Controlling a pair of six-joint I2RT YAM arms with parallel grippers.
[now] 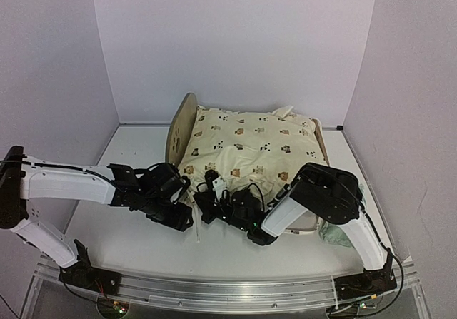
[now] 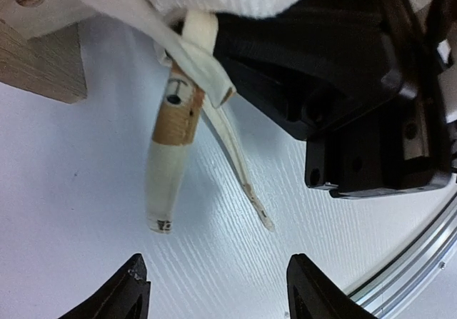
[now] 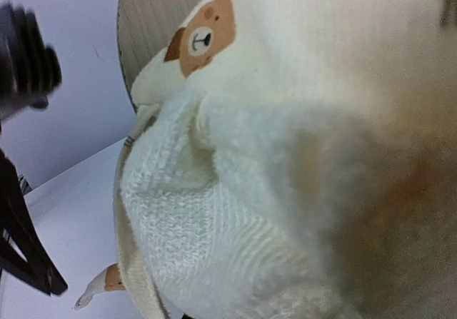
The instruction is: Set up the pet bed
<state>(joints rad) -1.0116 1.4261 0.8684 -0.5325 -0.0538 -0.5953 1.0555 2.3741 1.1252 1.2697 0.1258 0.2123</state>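
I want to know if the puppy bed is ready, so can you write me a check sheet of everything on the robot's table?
Surface: white table, smooth.
Job's things: pet bed, wooden headboard on the left; bear-print cushion lies on it, its ties hanging out at the near edge.
Clutter: mint green pillow on the table beside the right arm.
Grippers: left gripper open and empty, near the ties; right gripper shut, against the cushion's near edge; whether it pinches fabric cannot be told.
Cables: wires by the arm bases.
Surroundings: plain white walls.
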